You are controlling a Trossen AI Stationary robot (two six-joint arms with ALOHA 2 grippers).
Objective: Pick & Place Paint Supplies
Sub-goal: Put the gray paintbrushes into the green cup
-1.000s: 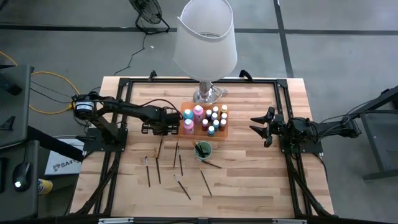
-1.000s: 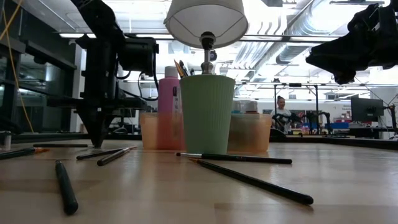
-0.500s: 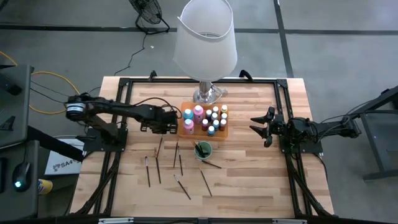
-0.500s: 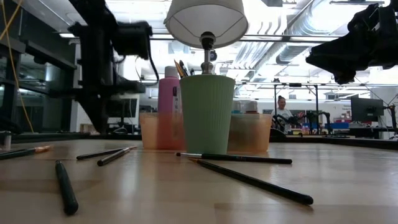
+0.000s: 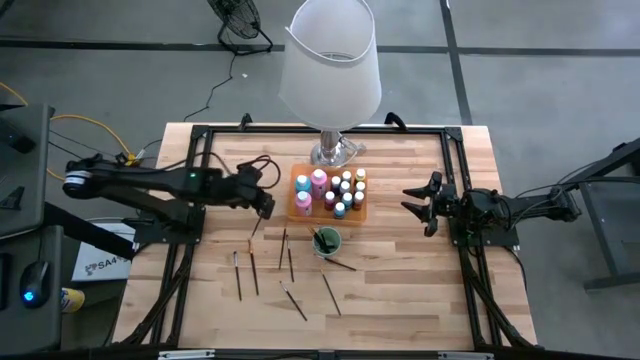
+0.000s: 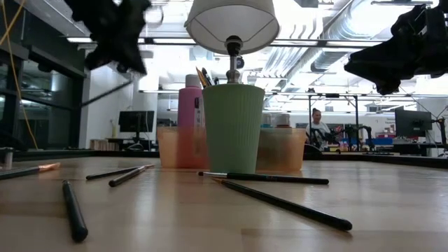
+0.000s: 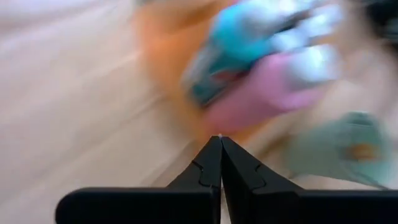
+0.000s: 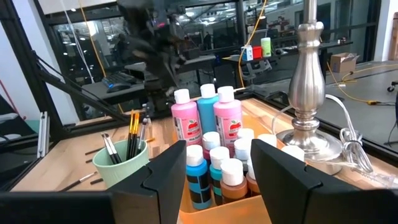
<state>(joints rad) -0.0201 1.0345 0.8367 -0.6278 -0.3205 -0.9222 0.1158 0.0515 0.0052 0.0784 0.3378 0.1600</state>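
The left hand hung above the tabletop, its fingers pressed together on a thin brush. The orange tray of bottles lay just beside it at three o'clock, apart from the hand, with the tall pink and teal ones at the tray's near end. In the left wrist view the shut fingertips pointed at the blurred tray and tall bottles. The green cup with brushes standing in it sat at about four o'clock from the hand, past the tray's corner. Loose brushes lay on the wood from five to six o'clock of the hand, well below it; the thin brush hung from its fingers.

The right hand waited at the tabletop's right side, at three o'clock from the tray and well apart, its fingers spread and empty. Its wrist view looked between those fingers at the bottles, the cup and the lamp's metal stem.

In the low view the cup stood before the tray, with brushes lying in front.
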